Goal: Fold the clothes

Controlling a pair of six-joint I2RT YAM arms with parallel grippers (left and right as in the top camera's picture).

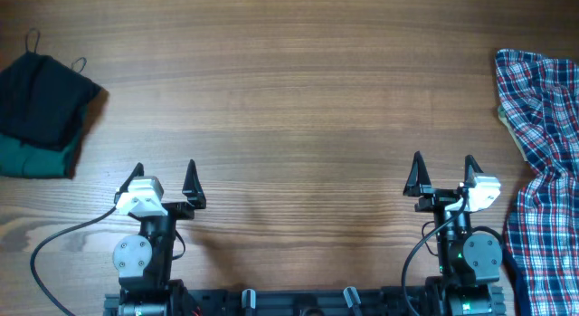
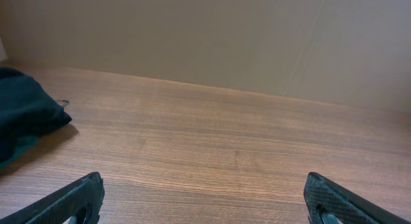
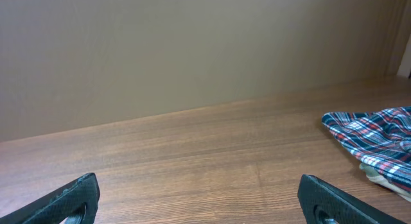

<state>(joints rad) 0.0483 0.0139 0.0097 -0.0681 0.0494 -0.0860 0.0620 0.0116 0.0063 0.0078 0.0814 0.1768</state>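
A dark pile of clothes (image 1: 41,112) lies at the table's far left: a black garment over a dark green strappy top; it shows in the left wrist view as a dark heap (image 2: 22,118). A red-blue-white plaid shirt (image 1: 543,180) lies crumpled along the right edge, its end in the right wrist view (image 3: 379,137). My left gripper (image 1: 164,178) stands open near the front left, right of the dark pile, nothing between its fingers. My right gripper (image 1: 444,177) stands open near the front right, just left of the plaid shirt, holding nothing.
Bare wooden table (image 1: 298,108) stretches between the two garment piles. A pale wall (image 3: 192,51) rises behind the table's far edge. Both arm bases and cables (image 1: 54,253) sit along the front edge.
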